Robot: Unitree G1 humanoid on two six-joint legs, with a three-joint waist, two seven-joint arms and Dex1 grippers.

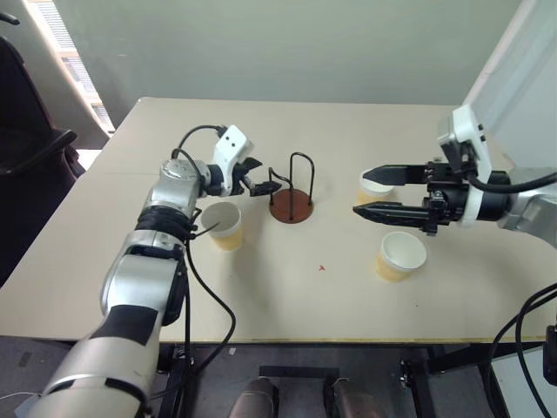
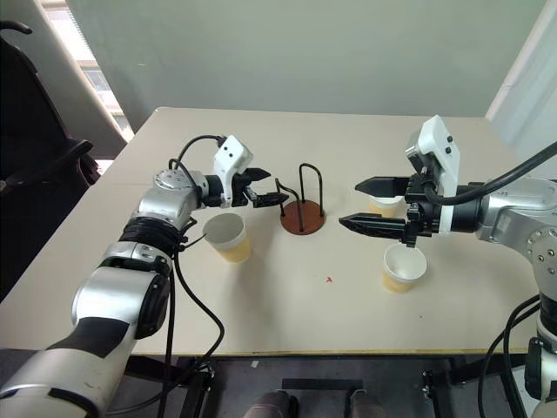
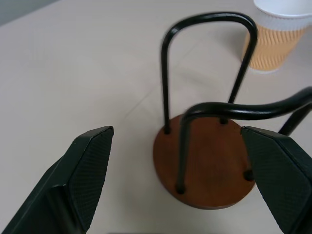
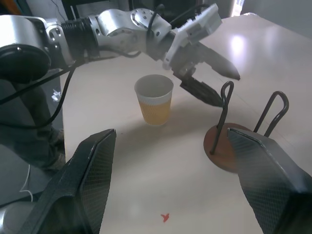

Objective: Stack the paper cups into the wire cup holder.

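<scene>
The wire cup holder (image 1: 291,205) stands mid-surface (image 1: 348,296), well clear of every edge. Left end effector (image 1: 262,184) gapes just beside it; right end effector (image 1: 372,193) gapes farther off. Three paper cups (image 1: 223,225) (image 1: 400,255) (image 1: 376,185) stand around.

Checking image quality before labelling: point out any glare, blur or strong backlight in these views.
Right wrist view: glare patch on the table beyond the left gripper. Left wrist view: near fingers soft, wire cup holder sharp. Left eye view: bright window behind the table.
</scene>
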